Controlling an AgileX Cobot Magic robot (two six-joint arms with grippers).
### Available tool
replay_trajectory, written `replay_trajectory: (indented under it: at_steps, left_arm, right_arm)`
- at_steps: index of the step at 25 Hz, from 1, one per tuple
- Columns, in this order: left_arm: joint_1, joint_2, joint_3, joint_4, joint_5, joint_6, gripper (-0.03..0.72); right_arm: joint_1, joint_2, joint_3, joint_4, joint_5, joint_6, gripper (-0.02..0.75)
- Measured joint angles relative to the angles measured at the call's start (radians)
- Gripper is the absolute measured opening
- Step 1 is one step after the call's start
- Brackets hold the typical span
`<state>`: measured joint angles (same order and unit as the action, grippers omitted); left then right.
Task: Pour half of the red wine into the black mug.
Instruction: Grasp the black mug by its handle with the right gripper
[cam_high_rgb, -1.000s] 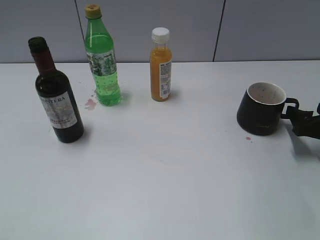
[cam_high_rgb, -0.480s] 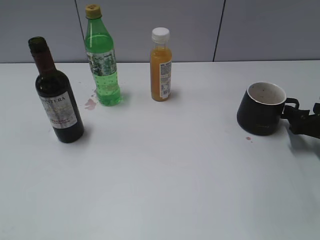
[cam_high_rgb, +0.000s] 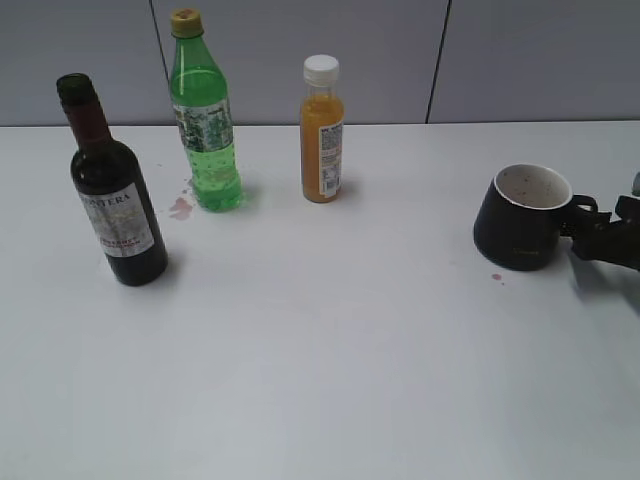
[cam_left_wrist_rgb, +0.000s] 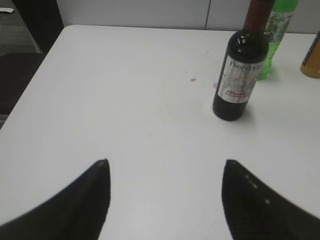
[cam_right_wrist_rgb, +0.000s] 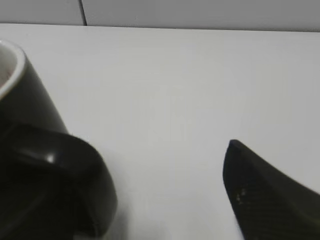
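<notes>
Right wrist view: your right gripper (cam_right_wrist_rgb: 165, 200) spread wide, grasping nothing; black mug (cam_right_wrist_rgb: 22, 95) handle (cam_right_wrist_rgb: 60, 185) right by left finger, contact unclear, most of mug cut off. Exterior view: mug (cam_high_rgb: 520, 220) at table (cam_high_rgb: 330, 340) right, gripper half out of frame. Left gripper (cam_left_wrist_rgb: 165, 200) gaping, empty, well short of red wine (cam_left_wrist_rgb: 240, 75). Wine bottle upright far left, white label, neck top cropped in wrist view. Green bottle (cam_high_rgb: 205, 120), orange juice bottle (cam_high_rgb: 322, 130) behind; pink stains (cam_high_rgb: 181, 207) between wine and green bottle.
</notes>
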<state>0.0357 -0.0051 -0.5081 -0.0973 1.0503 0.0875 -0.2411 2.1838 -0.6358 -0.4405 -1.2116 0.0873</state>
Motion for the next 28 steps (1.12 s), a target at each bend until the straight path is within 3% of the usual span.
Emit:
replay_trajectory:
  at_steps: [18, 28]
  left_arm:
    - [0.0, 0.0, 0.0, 0.0, 0.0, 0.0, 0.517]
    - [0.0, 0.0, 0.0, 0.0, 0.0, 0.0, 0.517]
  right_arm:
    - [0.0, 0.06, -0.09, -0.069, -0.007, 0.036, 0.577]
    - [0.0, 0.062, -0.111, -0.106, 0.0, 0.05, 0.487]
